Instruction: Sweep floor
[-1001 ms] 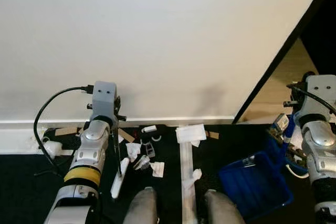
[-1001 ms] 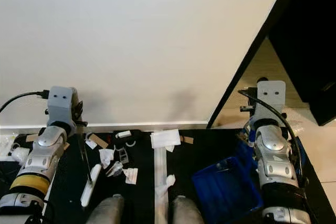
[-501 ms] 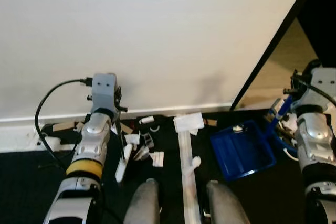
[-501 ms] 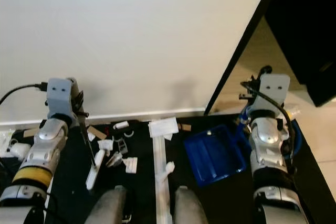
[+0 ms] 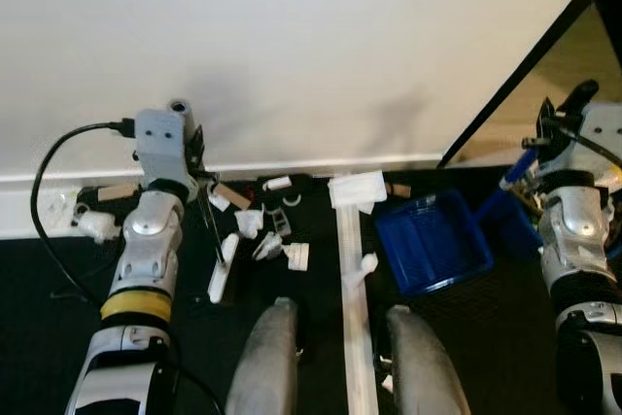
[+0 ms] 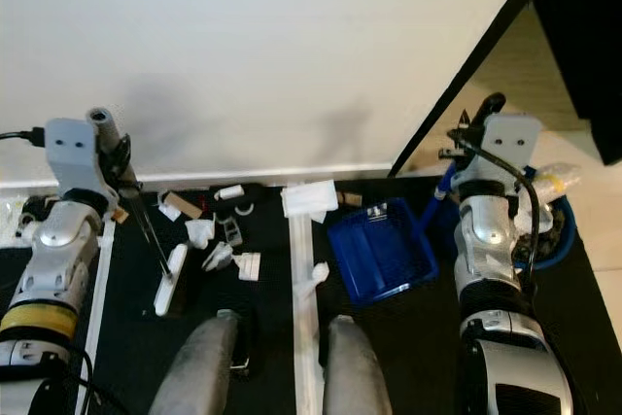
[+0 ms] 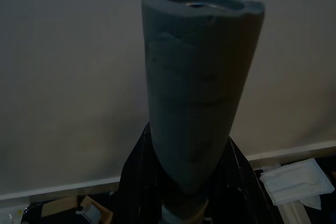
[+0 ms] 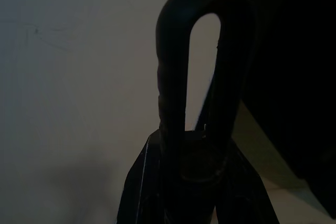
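Observation:
My left gripper (image 5: pixel 194 174) is shut on a thin broom stick with a grey foam grip (image 7: pixel 197 103). The stick slants down to a white brush head (image 5: pixel 222 269) on the black floor. Just right of the brush lie several white paper scraps and small bits (image 5: pixel 267 240), near the white baseboard (image 5: pixel 292 166). My right gripper (image 6: pixel 476 133) is shut on the black loop handle (image 8: pixel 197 77) of a blue dustpan (image 5: pixel 432 240). The pan rests on the floor right of a white strip (image 5: pixel 352 279).
A white wall (image 5: pixel 292 46) stands close ahead, with a dark doorway edge (image 6: pixel 466 75) at the right. A blue round tub (image 6: pixel 559 230) with cables sits behind my right arm. Cardboard bits and a black cable (image 5: pixel 58 201) lie at the left. My two legs (image 5: pixel 267 357) stand below.
The blue dustpan has moved forward and left, from beside my right leg up towards the white strip and baseboard. The camera has shifted. The brush stays by the scraps.

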Controlling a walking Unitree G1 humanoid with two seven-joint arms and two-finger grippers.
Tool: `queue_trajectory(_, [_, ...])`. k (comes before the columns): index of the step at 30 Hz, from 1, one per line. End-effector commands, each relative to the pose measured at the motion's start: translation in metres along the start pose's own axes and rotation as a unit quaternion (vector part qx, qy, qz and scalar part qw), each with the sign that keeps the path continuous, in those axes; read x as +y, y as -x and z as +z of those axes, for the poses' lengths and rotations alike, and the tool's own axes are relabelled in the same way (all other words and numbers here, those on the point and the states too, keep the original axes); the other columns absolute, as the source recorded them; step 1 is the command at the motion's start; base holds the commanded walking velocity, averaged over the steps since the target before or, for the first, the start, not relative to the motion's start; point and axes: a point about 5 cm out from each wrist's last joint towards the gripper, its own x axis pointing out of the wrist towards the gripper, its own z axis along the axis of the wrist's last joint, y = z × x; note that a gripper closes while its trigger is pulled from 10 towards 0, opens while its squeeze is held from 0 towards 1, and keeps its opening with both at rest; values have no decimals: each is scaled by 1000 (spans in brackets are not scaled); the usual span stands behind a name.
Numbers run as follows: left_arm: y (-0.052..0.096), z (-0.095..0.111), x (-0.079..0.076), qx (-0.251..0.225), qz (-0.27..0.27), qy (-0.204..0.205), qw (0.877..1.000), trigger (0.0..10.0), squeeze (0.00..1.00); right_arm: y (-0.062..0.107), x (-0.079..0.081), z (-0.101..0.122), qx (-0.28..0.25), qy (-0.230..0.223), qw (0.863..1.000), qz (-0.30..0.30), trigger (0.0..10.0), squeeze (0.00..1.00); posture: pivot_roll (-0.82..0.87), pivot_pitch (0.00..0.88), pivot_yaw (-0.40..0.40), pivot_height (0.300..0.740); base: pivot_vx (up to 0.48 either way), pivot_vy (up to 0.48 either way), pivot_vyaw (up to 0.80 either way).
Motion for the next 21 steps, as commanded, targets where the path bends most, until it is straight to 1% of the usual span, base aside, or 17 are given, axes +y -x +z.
queue_trajectory(1, [9,-10,9,16,3,-3,1000,10000,0,-2,-8,5,-23,-3,1000,-11,10000,0,174,367,14,740,0,0,0])
queue_trajectory(2, [9,-10,9,16,3,-3,1000,10000,0,-2,-8,5,-23,-3,1000,-11,10000,0,174,367,14,740,0,0,0])
queue_trajectory(5, [10,-3,11,0,0,7,1000,10000,0,-9,-7,10,-37,-10,999,-7,10000,0,189,386,13,740,0,0,0])
queue_trajectory(8, [11,-1,11,-4,-2,9,1000,10000,0,-9,-4,10,-38,-11,999,2,10000,0,195,394,13,740,0,0,0])
queue_trajectory(10, [12,-3,8,0,-6,10,1000,10000,0,-6,2,5,-29,-6,999,18,10000,0,197,408,18,740,0,0,0])
queue_trajectory(11, [12,-3,8,0,-6,10,1000,10000,0,-6,2,5,-29,-6,999,18,10000,0,197,408,18,740,0,0,0])
queue_trajectory(12, [12,-4,7,2,-8,10,1000,10000,0,-3,7,1,-24,-2,999,29,10000,0,196,409,19,740,0,0,0])
queue_trajectory(13, [12,-4,7,2,-8,10,1000,10000,0,-3,7,1,-24,-2,999,29,10000,0,196,409,19,740,0,0,0])
queue_trajectory(16, [13,-8,3,10,-13,10,1000,10000,0,12,21,-14,1,16,998,58,10000,0,187,416,23,740,0,0,0])
queue_trajectory(17, [13,-8,3,10,-13,10,1000,10000,0,12,21,-14,1,16,998,58,10000,0,187,416,23,740,0,0,0])
queue_trajectory(20, [13,-8,-2,8,-19,11,1000,10000,0,24,28,-24,13,42,996,80,10000,0,186,409,24,740,0,0,0])
queue_trajectory(21, [13,-8,-2,8,-19,11,1000,10000,0,24,28,-24,13,42,996,80,10000,0,186,409,24,740,0,0,0])
